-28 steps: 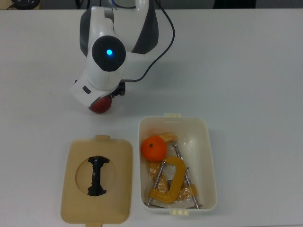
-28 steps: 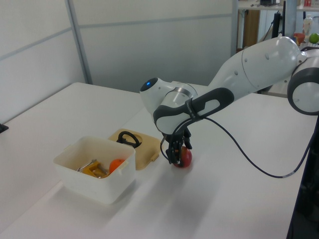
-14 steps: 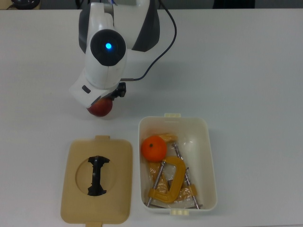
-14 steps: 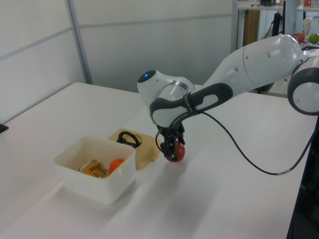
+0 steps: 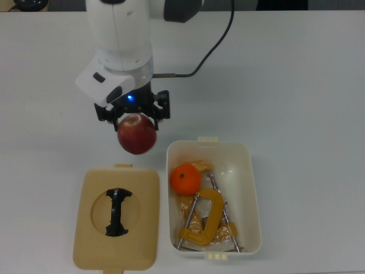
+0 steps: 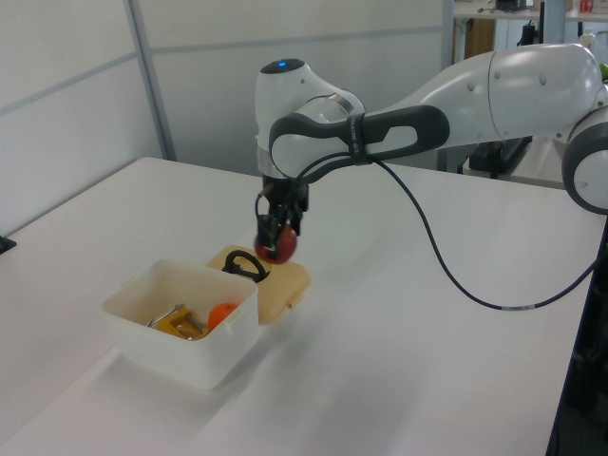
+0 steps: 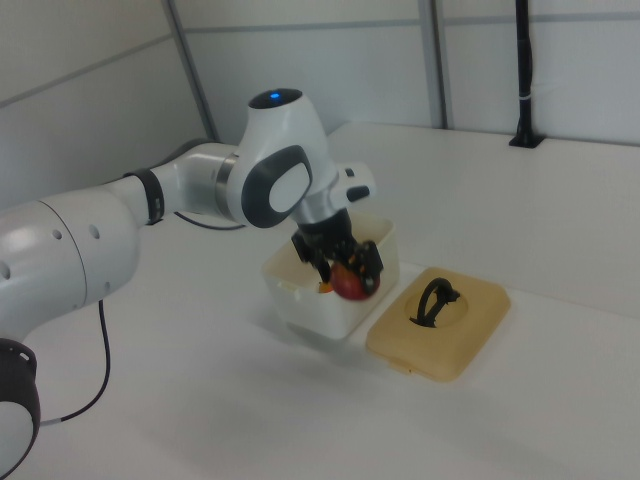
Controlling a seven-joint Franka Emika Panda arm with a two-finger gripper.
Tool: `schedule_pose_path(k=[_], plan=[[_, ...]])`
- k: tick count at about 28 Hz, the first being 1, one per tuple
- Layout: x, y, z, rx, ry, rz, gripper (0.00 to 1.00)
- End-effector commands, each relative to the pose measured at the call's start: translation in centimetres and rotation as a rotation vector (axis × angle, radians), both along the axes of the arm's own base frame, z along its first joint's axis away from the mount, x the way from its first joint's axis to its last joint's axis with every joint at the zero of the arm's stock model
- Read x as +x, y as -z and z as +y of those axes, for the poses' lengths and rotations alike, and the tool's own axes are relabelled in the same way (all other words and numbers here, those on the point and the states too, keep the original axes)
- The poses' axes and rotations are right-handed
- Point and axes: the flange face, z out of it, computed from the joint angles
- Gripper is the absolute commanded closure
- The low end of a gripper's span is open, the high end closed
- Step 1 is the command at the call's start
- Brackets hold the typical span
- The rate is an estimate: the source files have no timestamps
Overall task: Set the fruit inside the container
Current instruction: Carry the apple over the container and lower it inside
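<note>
Now, top view: the apple (image 5: 137,133) is off the counter (image 5: 296,85) and hangs from the tool (image 5: 133,116), which is clenched on its upper half. A second ago the apple sat low on the counter under the wrist; it has since been lifted and carried toward the container (image 5: 251,188). It sits just off the container's top-left corner in the top view, above the gap between the container and the tan lid (image 5: 85,228). The mandarin (image 5: 185,178) is already inside the container, next to the yellow C-clamp (image 5: 208,220). So one fruit is done, and the second is in transit, not yet over the opening.

Left view: the tool (image 6: 276,233) grips the apple (image 6: 279,246) well above the lid (image 6: 290,285); earlier it was down at counter level, to the left view's right. The container (image 6: 190,356) is lower and to the left view's left, with the mandarin (image 6: 223,313) showing inside.

Right view: the apple (image 7: 351,283) is held in the tool (image 7: 345,262) in front of the container (image 7: 310,305), beside the lid (image 7: 460,340). My read: a short move over the rim, then release.

No brands, labels or readable writing in any view.
</note>
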Motion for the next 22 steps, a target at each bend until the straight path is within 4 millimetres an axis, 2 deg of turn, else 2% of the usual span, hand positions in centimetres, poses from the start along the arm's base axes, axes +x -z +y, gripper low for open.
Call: schedule_pose_path(k=[1,3,5,7,10,11,18,20,22], plan=[[1.6,-1.3,4.3,0.070,-0.015,-0.181,0.96],[2.0,-0.8,5.2,0.082,-0.002,-0.216,0.90],[2.3,-0.4,5.9,0.091,0.008,-0.234,0.80],[2.5,0.5,7.3,0.094,0.004,-0.237,0.64],[2.4,1.1,8.1,0.094,-0.001,-0.229,0.19],[2.4,1.0,8.2,0.091,-0.003,-0.229,0.00],[2.1,0.7,8.4,0.094,0.018,-0.208,0.00],[1.8,0.3,8.4,0.093,0.028,-0.197,0.00],[1.0,-1.0,8.3,0.085,0.026,-0.168,0.00]])
